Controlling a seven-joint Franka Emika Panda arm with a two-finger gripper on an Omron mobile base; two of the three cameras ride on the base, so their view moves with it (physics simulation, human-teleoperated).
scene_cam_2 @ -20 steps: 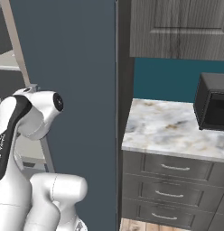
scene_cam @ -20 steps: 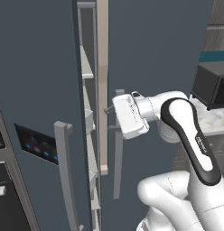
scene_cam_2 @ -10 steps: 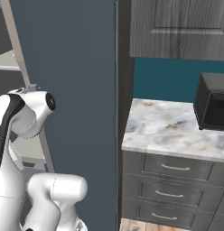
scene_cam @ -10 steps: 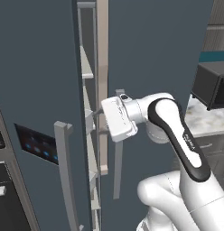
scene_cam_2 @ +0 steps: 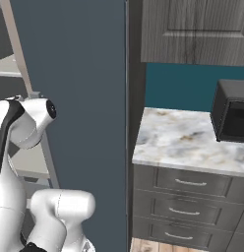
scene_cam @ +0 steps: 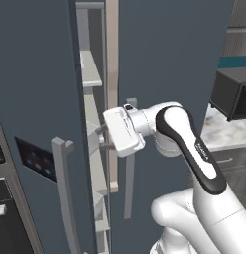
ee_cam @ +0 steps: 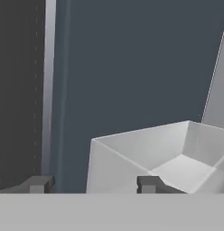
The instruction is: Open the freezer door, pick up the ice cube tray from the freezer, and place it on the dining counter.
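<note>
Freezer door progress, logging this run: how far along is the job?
Done: the slate blue-grey freezer door stands partly ajar, beige-grey shelves showing. In hand: the end effector, fingers apart, reaches into the gap by a white door bin. Left: widening, grasping the tray, carrying it to the counter.

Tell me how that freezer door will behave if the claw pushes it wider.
The freezer door is tall and hinged, so it should swing rather than flex. Its white bin probably adds weight. The claw is in the gap.

freezer door (scene_cam: 40, 99) ajar | end effector (scene_cam: 101, 138) in gap | shelves (scene_cam: 91, 69) visible
</note>
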